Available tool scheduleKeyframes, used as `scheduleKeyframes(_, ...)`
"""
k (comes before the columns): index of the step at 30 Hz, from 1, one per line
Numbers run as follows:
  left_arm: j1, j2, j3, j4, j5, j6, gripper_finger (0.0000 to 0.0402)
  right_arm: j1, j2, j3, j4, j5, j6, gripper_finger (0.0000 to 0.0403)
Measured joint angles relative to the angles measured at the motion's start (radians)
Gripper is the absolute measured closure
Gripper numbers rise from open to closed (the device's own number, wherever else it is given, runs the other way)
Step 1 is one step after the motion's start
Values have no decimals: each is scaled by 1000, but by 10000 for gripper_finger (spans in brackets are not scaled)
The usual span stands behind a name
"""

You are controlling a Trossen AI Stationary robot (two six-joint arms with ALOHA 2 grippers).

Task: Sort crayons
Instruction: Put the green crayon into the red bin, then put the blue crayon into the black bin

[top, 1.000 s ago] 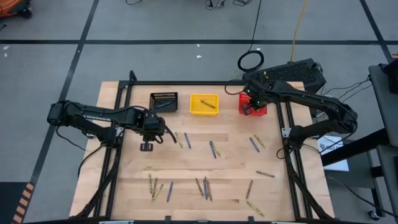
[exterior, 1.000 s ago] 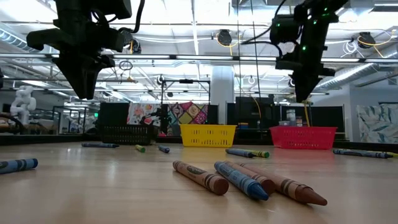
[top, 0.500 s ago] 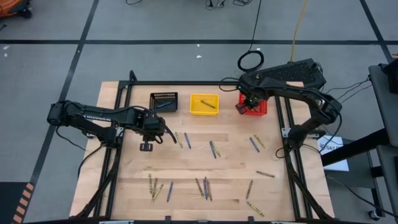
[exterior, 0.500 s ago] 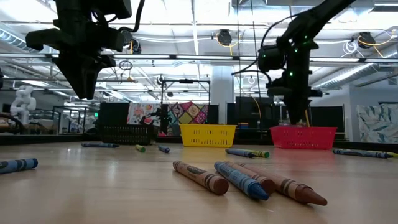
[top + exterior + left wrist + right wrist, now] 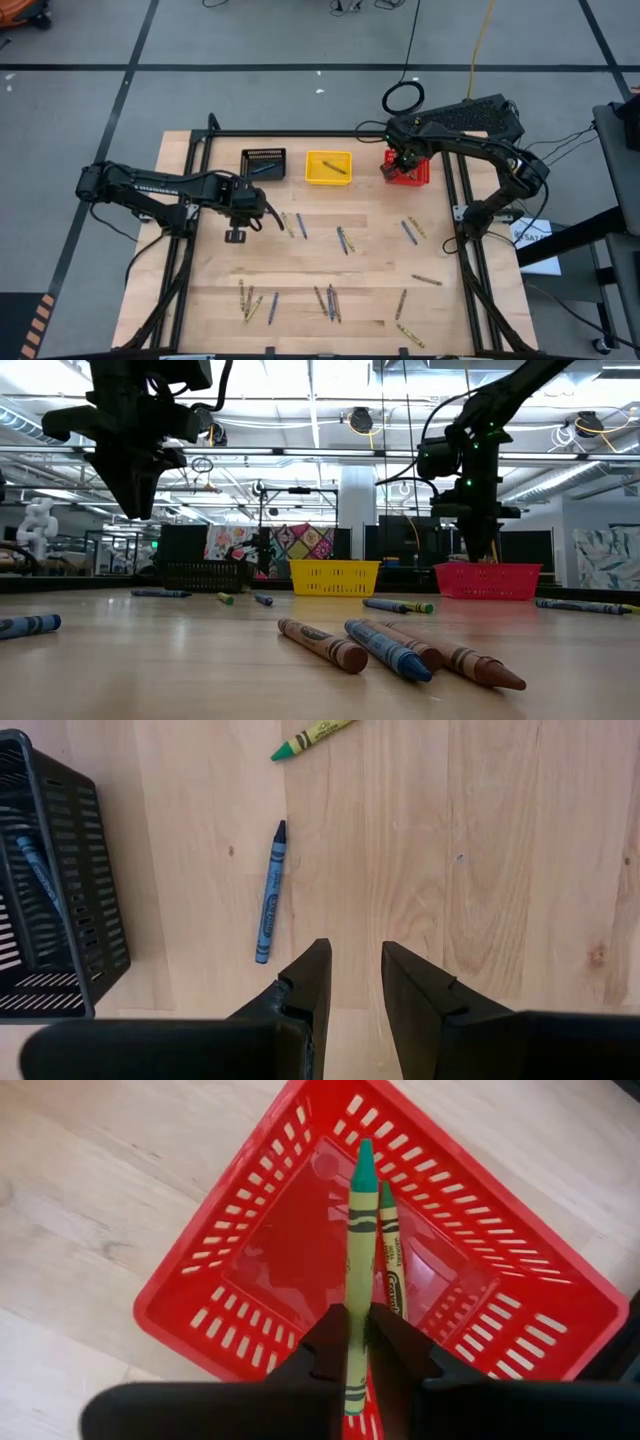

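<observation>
right claw [image 5: 358, 1342] pinches a green crayon [image 5: 357, 1250] over the red bin [image 5: 200, 1295] at two o'clock, aligned for dropping; left claw [image 5: 350, 982] hovers narrowly parted, empty, near a blue crayon [image 5: 270, 892].

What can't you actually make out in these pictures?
- Whether more lies in the red basket than one green crayon: the right hand and the crayon it holds cover part of the floor in the wrist view.
- The black basket's contents: the picture's edge cuts it off.
- Crayon labels from above: too small.
</observation>
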Motion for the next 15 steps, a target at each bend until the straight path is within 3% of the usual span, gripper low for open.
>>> scheduleKeyframes(15, 0, 0, 0, 3, 0, -2, 315, 0, 0, 0, 0, 1, 5, 328)
